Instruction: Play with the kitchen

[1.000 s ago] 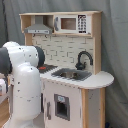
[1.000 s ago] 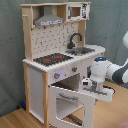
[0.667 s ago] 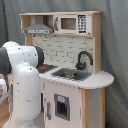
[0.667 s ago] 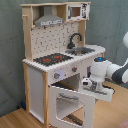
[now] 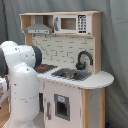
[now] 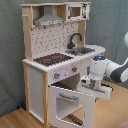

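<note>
The kitchen [image 5: 75,55] is a tall white and light-wood toy with a grey hood [image 5: 39,29], a black faucet [image 5: 84,59] and a sink [image 5: 72,75]. In the second exterior view the kitchen [image 6: 50,50] shows its red-ringed hob [image 6: 52,59]. Its windowed oven door [image 6: 72,102] hangs open toward the front. My gripper [image 6: 95,86] sits at the door's upper right edge, reaching in from the second exterior view's right. In the first exterior view my gripper is hidden behind the arm.
My white arm [image 5: 22,85] fills the first exterior view's left and covers the kitchen's lower left. A toy microwave [image 5: 70,23] sits in the top shelf. A grey curtain hangs behind, and a wooden floor [image 6: 15,117] lies below.
</note>
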`<state>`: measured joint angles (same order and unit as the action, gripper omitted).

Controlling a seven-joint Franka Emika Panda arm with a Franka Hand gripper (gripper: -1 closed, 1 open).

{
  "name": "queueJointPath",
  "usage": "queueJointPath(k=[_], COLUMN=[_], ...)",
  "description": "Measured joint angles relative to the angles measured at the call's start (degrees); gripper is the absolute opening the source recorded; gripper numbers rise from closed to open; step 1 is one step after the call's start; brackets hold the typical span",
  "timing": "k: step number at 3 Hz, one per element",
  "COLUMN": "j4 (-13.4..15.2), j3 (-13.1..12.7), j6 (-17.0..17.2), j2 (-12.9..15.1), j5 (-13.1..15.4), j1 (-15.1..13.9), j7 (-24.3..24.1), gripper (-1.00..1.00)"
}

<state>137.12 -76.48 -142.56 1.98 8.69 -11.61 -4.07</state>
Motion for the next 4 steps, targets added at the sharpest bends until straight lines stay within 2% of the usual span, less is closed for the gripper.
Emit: queueJointPath(k=[1,2,4], j4=[-1.8,-2.4,-3.7], j3=[0.2,0.1,0.0], j6=[3.5,6.9,13.5], j2=[-4.7,-10.1,-19.5], j5=[0.0,0.0,0.0], j1=[-0.3,-0.3,0.3], j7=[-2.6,-4.6,-5.8], gripper=[1.00,1.00,1.00])
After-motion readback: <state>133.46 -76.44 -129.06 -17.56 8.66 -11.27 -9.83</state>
